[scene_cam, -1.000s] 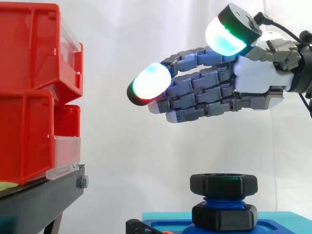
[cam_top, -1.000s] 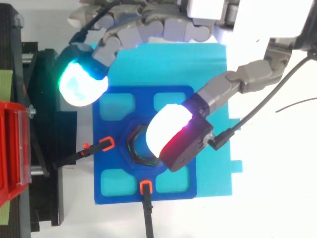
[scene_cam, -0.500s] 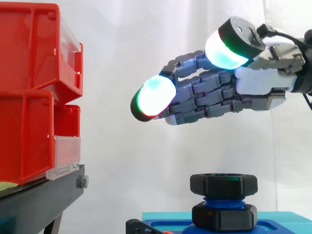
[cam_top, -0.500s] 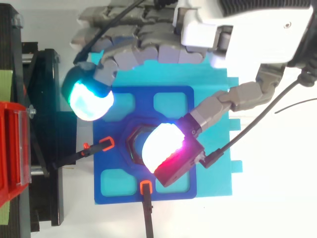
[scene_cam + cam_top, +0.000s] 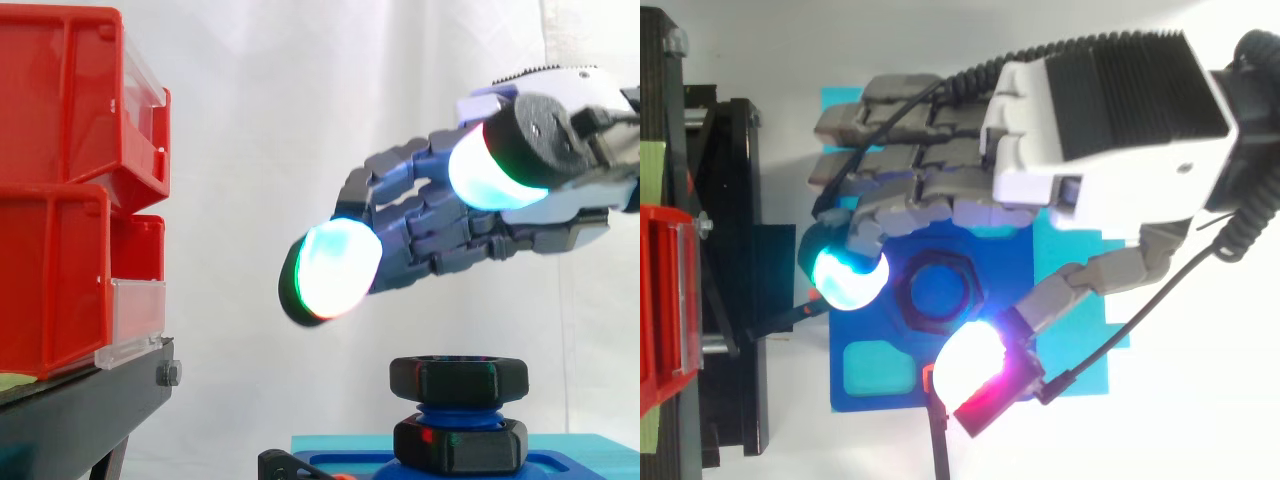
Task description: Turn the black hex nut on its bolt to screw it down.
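Observation:
The black hex nut (image 5: 458,379) sits high on a blue threaded bolt (image 5: 455,413), above a second black nut (image 5: 458,445) at the bolt's foot. From above, the upper nut (image 5: 938,291) rings the blue bolt end in the middle of a blue fixture plate (image 5: 872,360). My hand (image 5: 500,215) hovers above the nut without touching it, palm turned down, fingers relaxed and spread. One glowing fingertip (image 5: 848,278) hangs left of the nut and the thumb pad (image 5: 972,362) lies in front of it. Nothing is held.
Red bins (image 5: 70,190) stand stacked on a black stand (image 5: 90,400) at the left. The blue plate rests on a cyan base (image 5: 1080,350), held by black clamps with orange tips (image 5: 933,378). A white curtain hangs behind.
My hand has rolled palm-down and come lower over the bolt. The fingertip and thumb pad now flank the nut instead of covering it. The nut has not turned.

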Robot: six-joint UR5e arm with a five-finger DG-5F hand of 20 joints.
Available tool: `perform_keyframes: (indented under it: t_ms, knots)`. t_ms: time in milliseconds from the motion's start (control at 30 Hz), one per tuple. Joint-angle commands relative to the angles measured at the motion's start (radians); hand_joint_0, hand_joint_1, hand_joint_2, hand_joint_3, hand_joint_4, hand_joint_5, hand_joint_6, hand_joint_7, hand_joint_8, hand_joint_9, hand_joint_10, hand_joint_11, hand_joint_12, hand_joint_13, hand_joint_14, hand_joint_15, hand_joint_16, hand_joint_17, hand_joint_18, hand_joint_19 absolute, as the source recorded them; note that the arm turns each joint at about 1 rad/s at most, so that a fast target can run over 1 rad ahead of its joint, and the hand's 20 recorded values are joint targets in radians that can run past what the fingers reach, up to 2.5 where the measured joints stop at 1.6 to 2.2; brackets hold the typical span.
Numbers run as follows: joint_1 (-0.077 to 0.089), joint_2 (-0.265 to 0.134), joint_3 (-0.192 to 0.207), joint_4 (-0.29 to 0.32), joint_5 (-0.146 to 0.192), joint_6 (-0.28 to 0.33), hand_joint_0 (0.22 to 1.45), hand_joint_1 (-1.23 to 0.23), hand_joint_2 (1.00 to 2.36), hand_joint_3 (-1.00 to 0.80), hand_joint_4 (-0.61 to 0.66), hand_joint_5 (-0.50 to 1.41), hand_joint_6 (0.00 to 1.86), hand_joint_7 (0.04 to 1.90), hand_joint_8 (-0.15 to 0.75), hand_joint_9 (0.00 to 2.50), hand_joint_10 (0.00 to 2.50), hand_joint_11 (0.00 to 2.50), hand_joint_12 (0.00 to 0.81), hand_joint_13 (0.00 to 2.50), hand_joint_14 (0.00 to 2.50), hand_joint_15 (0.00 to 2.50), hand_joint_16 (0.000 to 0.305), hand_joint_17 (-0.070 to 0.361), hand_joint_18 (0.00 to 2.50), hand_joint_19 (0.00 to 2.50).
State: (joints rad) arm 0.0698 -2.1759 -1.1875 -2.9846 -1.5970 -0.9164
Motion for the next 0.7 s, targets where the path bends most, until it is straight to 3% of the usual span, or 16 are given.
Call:
perform_keyframes:
  t_ms: [0,100,667]
  knots:
    - [0.005,-0.032,0.000,0.016,0.000,-0.027,0.48,-0.49,1.00,-0.50,0.24,-0.13,0.50,0.85,0.209,0.30,0.00,0.00,0.307,0.16,0.00,0.00,0.039,0.087,0.00,0.00]
    - [0.015,-0.039,0.000,0.046,0.003,-0.036,0.48,-0.49,1.00,-0.50,0.26,-0.11,0.50,0.92,0.209,0.31,0.00,0.00,0.307,0.16,0.00,0.00,0.039,0.087,0.00,0.00]
    - [0.022,-0.041,0.000,0.050,0.011,-0.108,0.48,-0.47,1.00,-0.50,0.22,-0.08,0.50,1.11,0.218,0.35,0.00,0.00,0.311,0.18,0.00,0.00,0.039,0.087,0.00,0.00]
